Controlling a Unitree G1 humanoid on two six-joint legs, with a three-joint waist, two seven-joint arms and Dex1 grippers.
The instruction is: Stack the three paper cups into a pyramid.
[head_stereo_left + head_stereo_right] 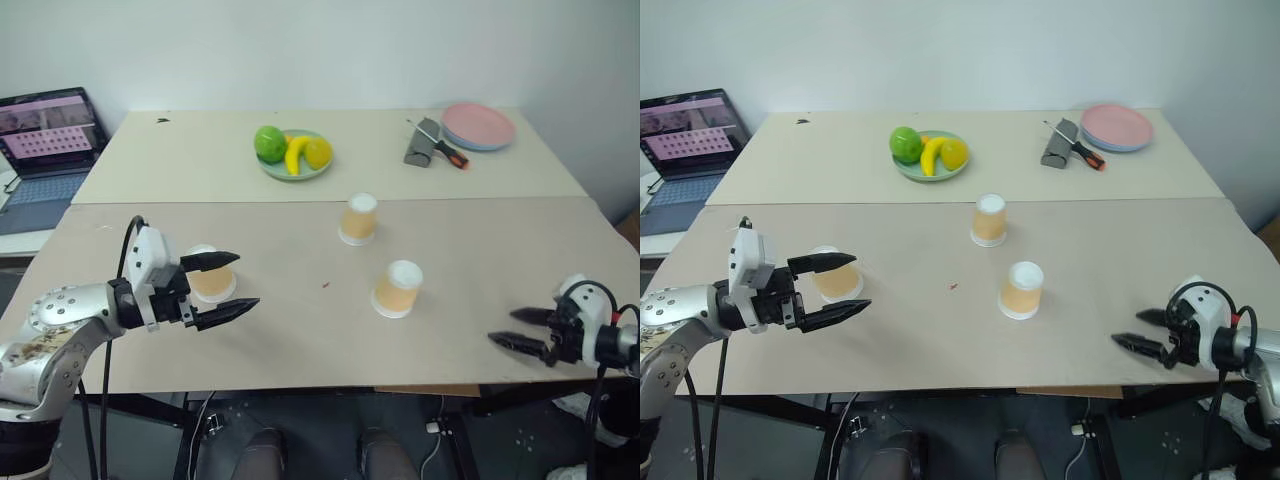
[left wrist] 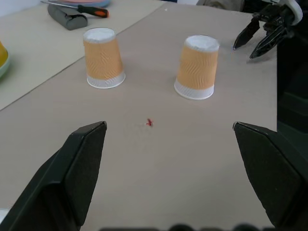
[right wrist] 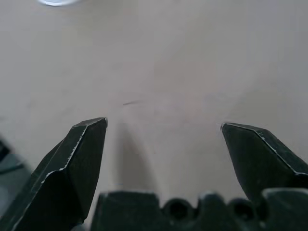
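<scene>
Three paper cups stand upside down on the near tabletop, tan-orange with white rims. One cup (image 1: pixel 358 218) is at the middle, a second cup (image 1: pixel 398 289) stands nearer and to its right, and the third cup (image 1: pixel 211 277) is at the left. My left gripper (image 1: pixel 246 281) hovers open beside that left cup, which shows behind its fingers. In the left wrist view nothing lies between the fingers, and the two other cups (image 2: pixel 102 57) (image 2: pixel 197 67) stand ahead. My right gripper (image 1: pixel 502 327) is open and empty over the table's near right edge, well right of the cups.
On the far board sit a green plate (image 1: pixel 270 168) with fruit, a grey block (image 1: pixel 420 148), a screwdriver (image 1: pixel 450 156) and a pink plate (image 1: pixel 478 126). A laptop (image 1: pixel 45 140) stands off the table's left side. A small red speck (image 1: pixel 326 285) lies between the cups.
</scene>
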